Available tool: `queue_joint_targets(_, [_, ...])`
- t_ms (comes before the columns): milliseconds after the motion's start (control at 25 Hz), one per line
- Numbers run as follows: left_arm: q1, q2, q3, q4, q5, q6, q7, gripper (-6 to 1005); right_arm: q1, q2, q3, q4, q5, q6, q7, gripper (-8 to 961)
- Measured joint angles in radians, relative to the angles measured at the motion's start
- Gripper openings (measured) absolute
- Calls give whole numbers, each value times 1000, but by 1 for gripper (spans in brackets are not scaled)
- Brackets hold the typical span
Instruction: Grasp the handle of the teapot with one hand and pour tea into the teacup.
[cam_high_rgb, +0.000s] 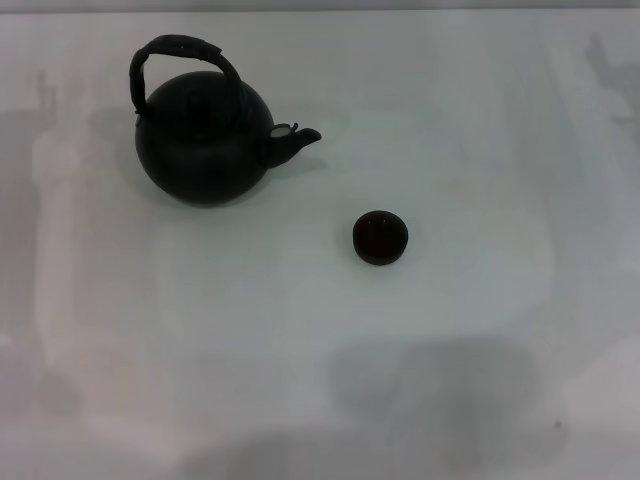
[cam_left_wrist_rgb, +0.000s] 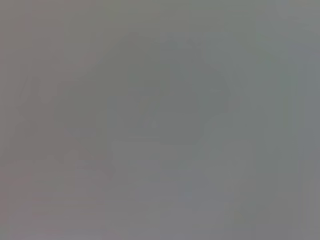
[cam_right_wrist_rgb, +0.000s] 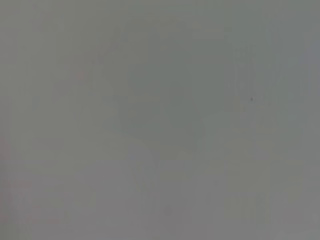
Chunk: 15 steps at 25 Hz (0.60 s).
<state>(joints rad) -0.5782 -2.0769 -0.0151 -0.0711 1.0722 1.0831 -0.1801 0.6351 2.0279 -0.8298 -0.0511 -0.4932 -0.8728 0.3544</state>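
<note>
Black teapot (cam_high_rgb: 205, 145) nr teacup (cam_high_rgb: 380, 238)

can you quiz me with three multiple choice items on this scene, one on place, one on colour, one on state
1. Seen from the head view, the teacup sits where relative to the teapot?
A. to its right and nearer the robot
B. behind it
C. on its lid

2. What colour is the teapot?
A. white
B. black
C. red

3. How does the handle stand?
A. folded flat
B. gripped by an end effector
C. arched up, untouched

Answers: 1 A, the cup lies lower right, past the spout. 2 B, matte black body. 3 C, no end effector is in view.
</note>
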Motion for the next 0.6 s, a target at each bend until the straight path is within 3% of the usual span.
queue_joint_targets(600, [-4,0,0,-3,0,-25,-1,711,1,0,0,8,3,1,-6,844])
